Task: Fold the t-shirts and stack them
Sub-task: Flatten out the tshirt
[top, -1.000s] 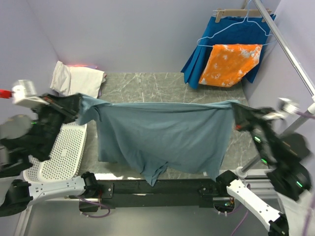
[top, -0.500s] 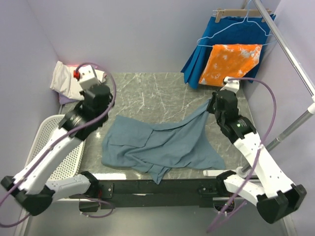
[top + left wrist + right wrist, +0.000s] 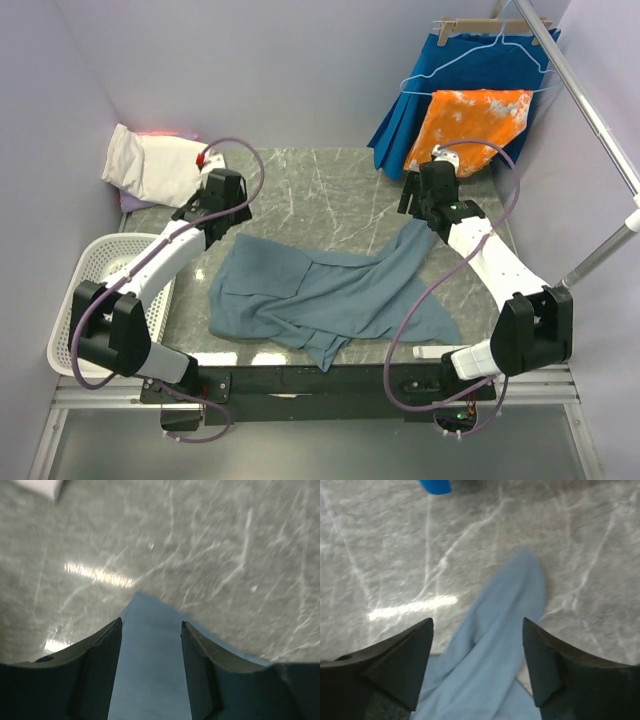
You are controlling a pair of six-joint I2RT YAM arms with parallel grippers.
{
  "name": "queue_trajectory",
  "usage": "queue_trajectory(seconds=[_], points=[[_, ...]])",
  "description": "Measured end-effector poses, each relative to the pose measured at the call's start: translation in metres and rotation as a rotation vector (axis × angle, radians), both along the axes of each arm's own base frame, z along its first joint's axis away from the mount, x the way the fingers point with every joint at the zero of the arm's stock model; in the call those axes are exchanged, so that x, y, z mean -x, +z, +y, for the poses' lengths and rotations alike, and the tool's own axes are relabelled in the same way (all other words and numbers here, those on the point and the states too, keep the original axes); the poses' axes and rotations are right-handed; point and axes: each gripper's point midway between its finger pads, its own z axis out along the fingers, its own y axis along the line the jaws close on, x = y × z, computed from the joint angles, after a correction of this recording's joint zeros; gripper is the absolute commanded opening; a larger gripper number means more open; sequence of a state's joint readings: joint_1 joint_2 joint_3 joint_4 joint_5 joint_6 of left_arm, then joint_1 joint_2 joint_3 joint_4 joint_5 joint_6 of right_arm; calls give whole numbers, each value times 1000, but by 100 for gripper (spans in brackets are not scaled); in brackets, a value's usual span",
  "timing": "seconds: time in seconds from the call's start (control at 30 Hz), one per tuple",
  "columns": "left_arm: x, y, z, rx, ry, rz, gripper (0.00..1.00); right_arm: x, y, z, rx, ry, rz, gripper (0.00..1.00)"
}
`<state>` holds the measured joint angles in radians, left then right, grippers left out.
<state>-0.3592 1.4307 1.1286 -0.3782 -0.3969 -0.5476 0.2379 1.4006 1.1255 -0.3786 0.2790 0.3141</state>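
Observation:
The dusty blue-grey t-shirt lies rumpled on the marble table, spread from left to right. My left gripper hovers over its far left corner, jaws open. In the left wrist view that corner lies loose between the fingers, under the left gripper. My right gripper stands open over the far right corner, and a strip of the shirt runs under the right gripper. A cream-white folded t-shirt rests at the back left, with a lavender edge showing beneath it.
A white perforated basket sits at the left front edge. At the back right a royal-blue pleated garment and an orange-and-white cloth hang from hangers. A metal rail slants along the right wall.
A second ago both grippers held the blue-grey shirt stretched in the air. They laid it on the table and opened, letting it go.

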Motion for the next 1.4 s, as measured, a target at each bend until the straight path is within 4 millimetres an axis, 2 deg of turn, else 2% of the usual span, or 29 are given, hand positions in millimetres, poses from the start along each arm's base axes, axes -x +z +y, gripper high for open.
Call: queue_trajectory(seconds=[0.07,0.13,0.17,0.23,0.3,0.33,0.37,0.43,0.5,0.6,0.63,0.7,0.73,0.87,1.0,1.23,1.4], points=[[9,-23,3,24,6,54,52,1,1,8,-16,39,5,83],[16,-39,12,38,39,93,59,1,9,24,-38,94,-10,84],[18,-46,16,44,58,104,60,0,16,37,-51,142,-22,84],[23,-58,23,55,91,126,56,3,28,69,-80,244,-41,84],[33,-76,26,66,115,159,57,11,40,111,-111,372,-57,84],[39,-84,28,65,121,177,60,14,42,126,-125,416,-59,84],[45,-93,29,66,126,196,61,18,42,144,-139,466,-56,84],[59,-111,31,69,134,241,60,23,33,166,-156,526,-31,84],[67,-121,33,74,144,270,58,23,12,179,-162,555,26,84],[66,-126,36,87,158,279,60,21,-22,185,-159,562,123,83],[64,-127,37,93,165,278,64,21,-33,188,-159,566,157,83],[64,-130,40,107,175,277,70,23,-48,193,-160,580,202,83],[65,-133,43,117,185,278,68,25,-53,197,-162,591,220,83],[74,-148,50,155,201,305,64,38,-62,217,-154,643,261,83],[70,-151,42,197,153,310,64,42,-63,229,-131,662,261,84],[57,-134,21,262,52,283,57,41,-78,210,-70,585,282,84],[60,-120,15,292,22,268,55,49,-95,197,-42,543,323,84]])
